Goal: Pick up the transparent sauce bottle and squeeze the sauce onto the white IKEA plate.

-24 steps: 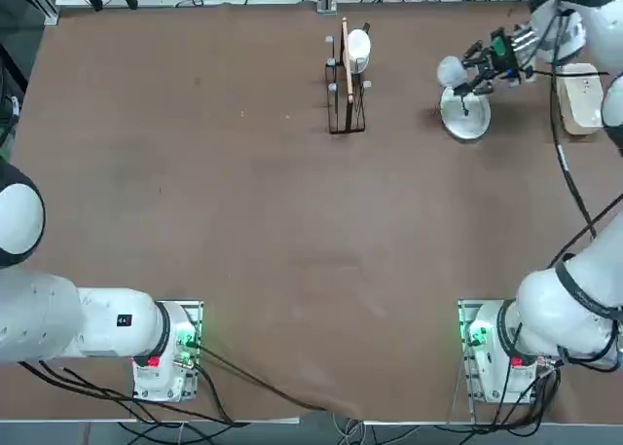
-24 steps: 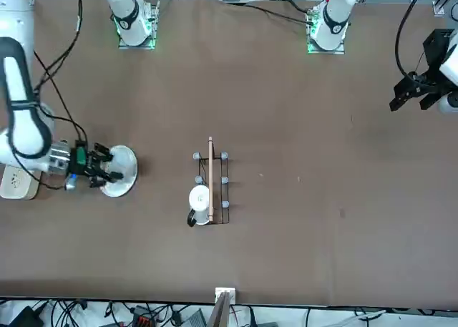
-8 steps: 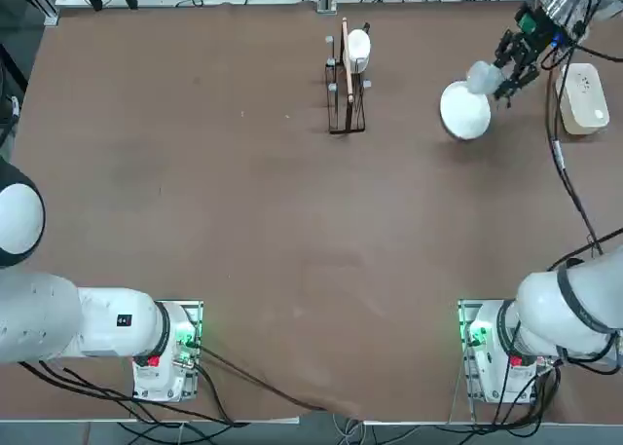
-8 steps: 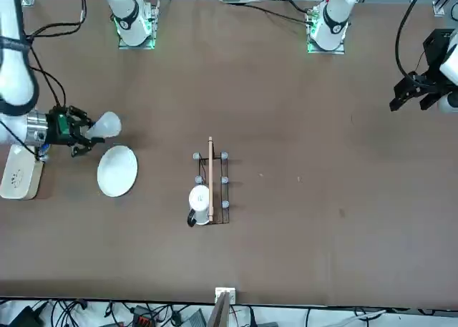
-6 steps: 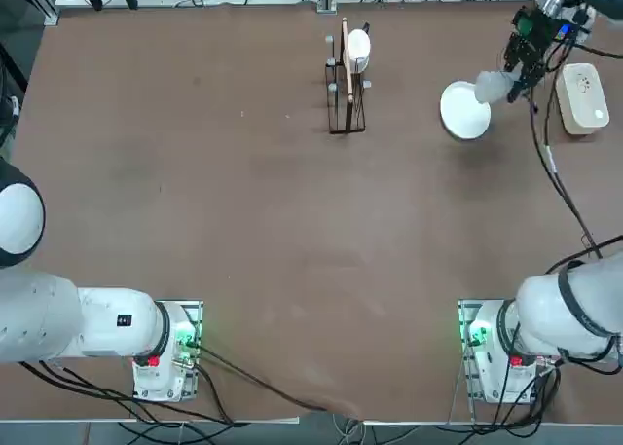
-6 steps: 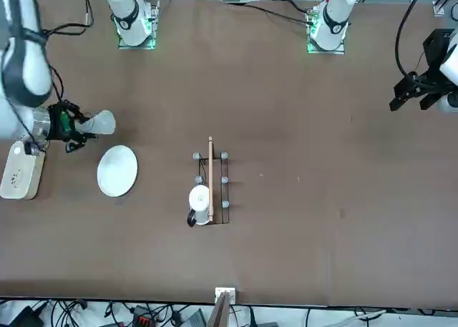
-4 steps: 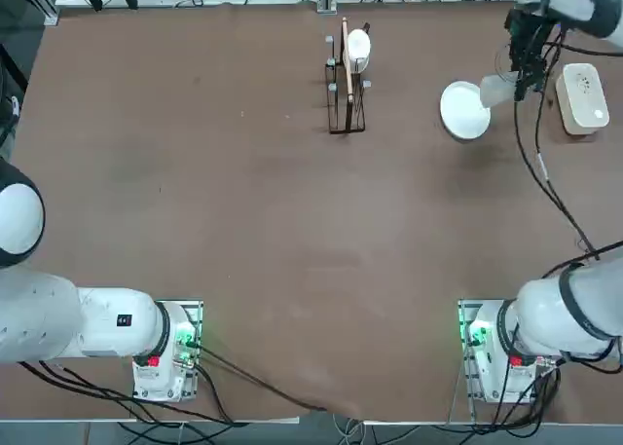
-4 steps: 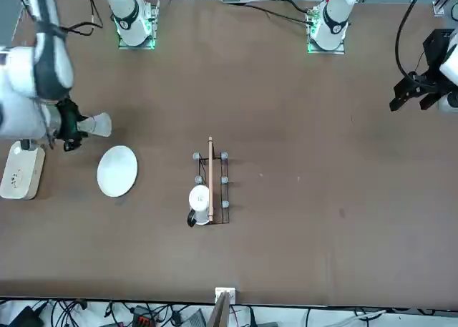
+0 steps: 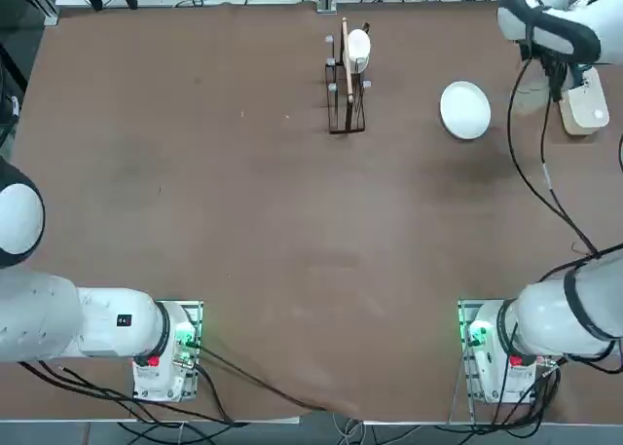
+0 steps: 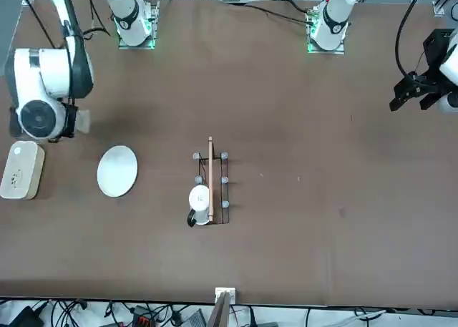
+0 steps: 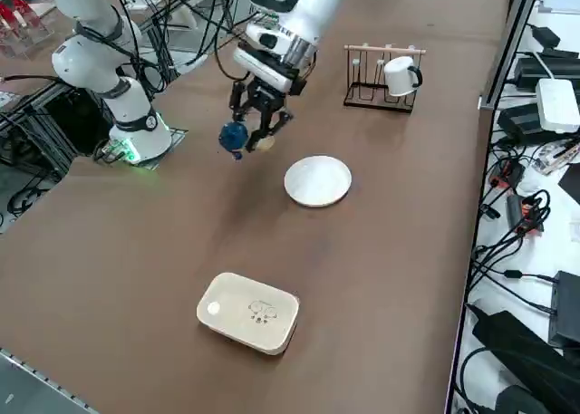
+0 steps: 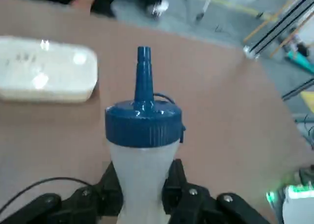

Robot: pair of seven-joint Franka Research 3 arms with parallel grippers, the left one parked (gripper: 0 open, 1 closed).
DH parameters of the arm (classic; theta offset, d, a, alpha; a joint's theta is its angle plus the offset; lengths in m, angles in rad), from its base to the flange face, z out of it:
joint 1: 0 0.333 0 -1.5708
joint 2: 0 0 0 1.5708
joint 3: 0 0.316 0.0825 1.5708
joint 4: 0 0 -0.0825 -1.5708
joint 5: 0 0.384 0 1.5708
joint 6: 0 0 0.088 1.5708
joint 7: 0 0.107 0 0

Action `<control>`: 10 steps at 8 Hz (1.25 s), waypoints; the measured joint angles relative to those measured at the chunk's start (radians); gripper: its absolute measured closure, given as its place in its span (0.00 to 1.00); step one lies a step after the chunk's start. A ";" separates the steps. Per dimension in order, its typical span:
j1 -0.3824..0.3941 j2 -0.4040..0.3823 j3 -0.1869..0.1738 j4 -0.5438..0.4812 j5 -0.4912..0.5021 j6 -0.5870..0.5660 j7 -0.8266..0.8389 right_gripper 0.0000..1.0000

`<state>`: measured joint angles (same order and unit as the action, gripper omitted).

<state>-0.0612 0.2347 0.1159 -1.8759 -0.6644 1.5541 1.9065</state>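
Sauce bottle (image 12: 143, 150) first: it sits clamped between the fingers of the right gripper (image 11: 256, 135), held up off the table, its blue cap (image 11: 232, 137) pointing out sideways rather than down. In the wrist view the black fingers (image 12: 110, 185) press both flanks of the clear body, so the grip looks firm. The bottle hangs beside the white IKEA plate (image 11: 318, 180), not over it, and between the plate and the cream container (image 11: 249, 312) that lies nearer the table's edge.

The worry, to my eye, is aim. The nozzle (image 12: 143, 72) is off to one side of the plate, so any squeeze now would likely put sauce on the brown table (image 9: 243, 231). The arm would need to carry the tip over the plate's middle and tilt it downward first. A squeezed soft bottle can also slip or rotate in the fingers during that tilt. The mug rack (image 11: 381, 77) stands well apart and looks safe.
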 joint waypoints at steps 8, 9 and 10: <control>-0.027 0.131 -0.018 -0.314 -0.472 -0.043 0.654 0.60; -0.039 0.143 -0.019 -0.349 -0.507 -0.048 0.728 0.60; -0.052 0.164 -0.020 -0.370 -0.537 -0.054 0.792 0.60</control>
<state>-0.1135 0.3990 0.0958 -2.2463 -1.2018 1.5001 2.6987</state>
